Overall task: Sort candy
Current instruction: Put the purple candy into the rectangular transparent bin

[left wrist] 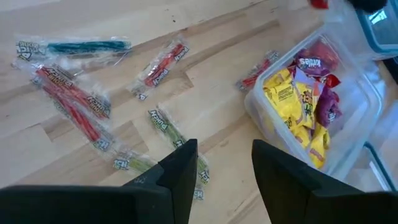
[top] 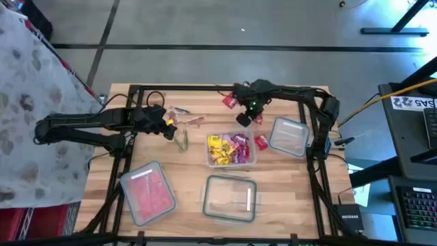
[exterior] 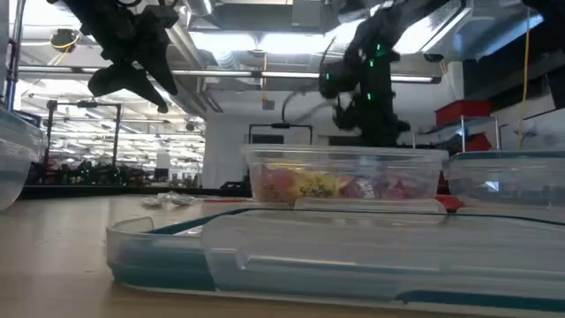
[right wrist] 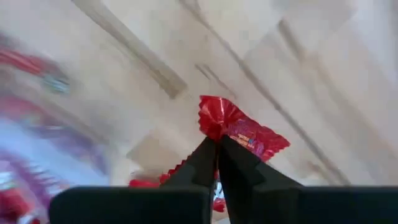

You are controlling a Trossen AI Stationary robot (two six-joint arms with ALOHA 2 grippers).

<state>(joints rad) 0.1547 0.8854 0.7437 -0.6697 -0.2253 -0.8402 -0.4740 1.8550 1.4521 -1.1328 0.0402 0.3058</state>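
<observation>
The right hand (right wrist: pixel 217 149) is closed on a red candy (right wrist: pixel 239 127) above the table's far edge; next it must find its container. The left hand (left wrist: pixel 224 168), open, hovers over loose candy sticks (left wrist: pixel 74 99).

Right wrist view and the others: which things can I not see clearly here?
- Right wrist view: the right gripper is shut on a red candy; its label is blurred.
- Low view: the candy tub hides the right gripper's tips.
- High view: the left gripper is too small to show its fingers; the left wrist view shows it open.
</observation>
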